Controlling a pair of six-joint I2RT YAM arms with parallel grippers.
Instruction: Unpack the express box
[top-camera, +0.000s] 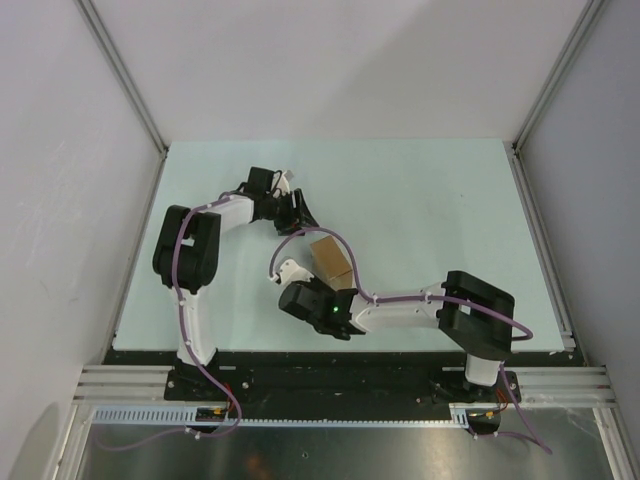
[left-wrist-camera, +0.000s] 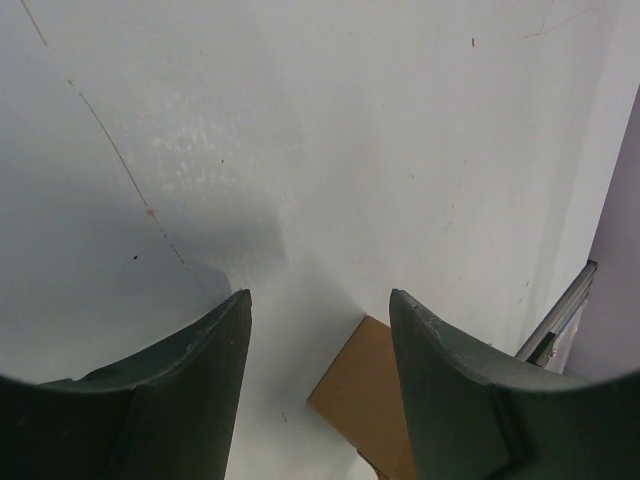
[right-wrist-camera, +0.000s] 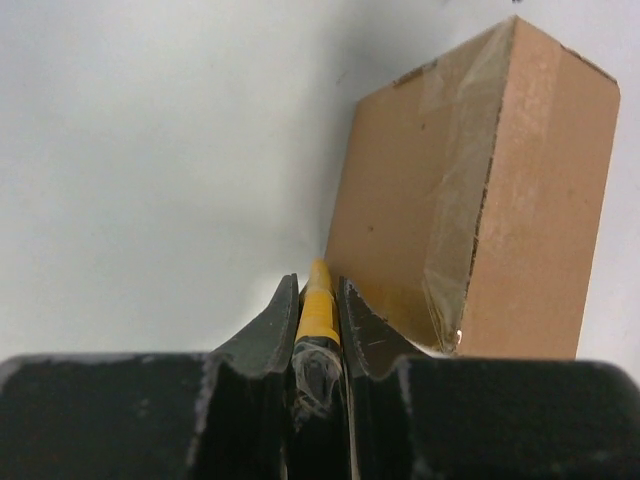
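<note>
The express box is a small brown carton standing on the pale table, its seam covered with clear tape. My right gripper is shut on a slim yellow cutter knife, whose tip points at the lower left edge of the box. Whether the tip touches the cardboard I cannot tell. My left gripper hovers just beyond the far side of the box, jaws open and empty. In the left wrist view one corner of the box shows between and below its fingers.
The pale table has white walls on three sides and an aluminium rail along its right edge. Purple cables run along both arms, one looping close over the box.
</note>
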